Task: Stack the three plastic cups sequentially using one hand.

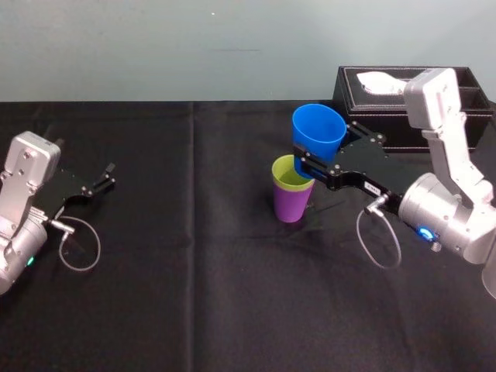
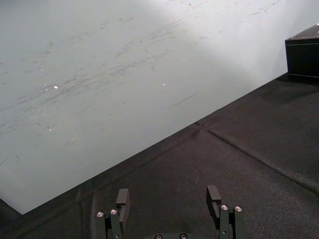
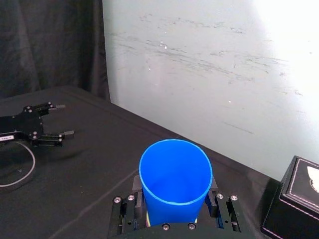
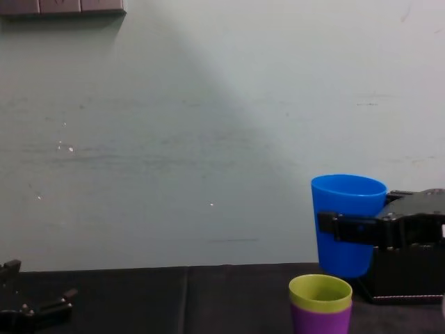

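Two of three cups are nested: the lime green cup [image 1: 291, 173] sits inside the purple cup [image 1: 293, 205], upright mid-table on the black cloth [image 1: 194, 271]. The blue cup [image 1: 318, 128] is last, held in the air by the right gripper [image 1: 324, 151], jaws clamped across its wall about halfway up. We read that mid-wall grip as deliberate, since it leaves the tapered base free to enter the green mouth. The left gripper [image 1: 107, 177] is parked low at the table's left edge with jaws apart and nothing in them, which fits the one-hand rule.

What each view adds:
- The head view gives the layout. Blue sits up and to the right of the stack, between it and the black tissue box [image 1: 403, 101].
- The chest view gives height. The blue base hangs roughly level with the green rim and off to the right of it, not over the opening. The cup looks close to upright here.
- The right wrist view looks straight into the blue mouth, which is empty, with a finger on either side of the cup. It hides the stack.
- The left wrist view confirms the gap between the idle fingers.

How far blue stands behind the stack is probably small, but no view settles it. Our judgement: it needs a shift left over the green rim, then a straight descent.
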`<action>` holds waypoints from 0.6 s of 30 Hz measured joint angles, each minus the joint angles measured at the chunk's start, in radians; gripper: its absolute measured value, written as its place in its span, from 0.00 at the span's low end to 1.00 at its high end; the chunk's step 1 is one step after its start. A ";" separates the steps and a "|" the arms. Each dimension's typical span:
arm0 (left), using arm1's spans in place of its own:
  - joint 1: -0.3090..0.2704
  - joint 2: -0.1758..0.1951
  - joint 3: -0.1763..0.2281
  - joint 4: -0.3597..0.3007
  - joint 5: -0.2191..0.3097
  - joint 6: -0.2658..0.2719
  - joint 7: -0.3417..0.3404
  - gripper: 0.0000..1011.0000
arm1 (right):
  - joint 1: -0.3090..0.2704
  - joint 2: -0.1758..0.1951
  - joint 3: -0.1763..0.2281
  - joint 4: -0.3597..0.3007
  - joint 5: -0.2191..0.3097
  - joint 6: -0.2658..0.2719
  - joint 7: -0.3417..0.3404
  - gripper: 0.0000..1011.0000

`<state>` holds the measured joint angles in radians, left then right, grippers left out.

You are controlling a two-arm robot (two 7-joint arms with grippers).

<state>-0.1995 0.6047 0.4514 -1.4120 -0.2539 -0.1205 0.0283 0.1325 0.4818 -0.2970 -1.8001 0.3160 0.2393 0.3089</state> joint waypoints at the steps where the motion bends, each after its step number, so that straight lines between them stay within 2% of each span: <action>1: 0.000 0.000 0.000 0.000 0.000 0.000 0.000 1.00 | 0.009 -0.007 -0.004 0.015 -0.003 -0.007 0.005 0.72; 10: 0.000 0.000 0.000 0.000 0.000 0.000 0.000 1.00 | 0.044 -0.038 -0.021 0.107 -0.016 -0.063 0.032 0.72; 18: 0.000 0.000 0.000 0.000 0.000 0.000 0.000 1.00 | 0.063 -0.051 -0.030 0.164 -0.019 -0.103 0.056 0.72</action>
<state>-0.1995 0.6046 0.4514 -1.4119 -0.2539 -0.1205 0.0283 0.1957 0.4303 -0.3270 -1.6362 0.2972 0.1362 0.3645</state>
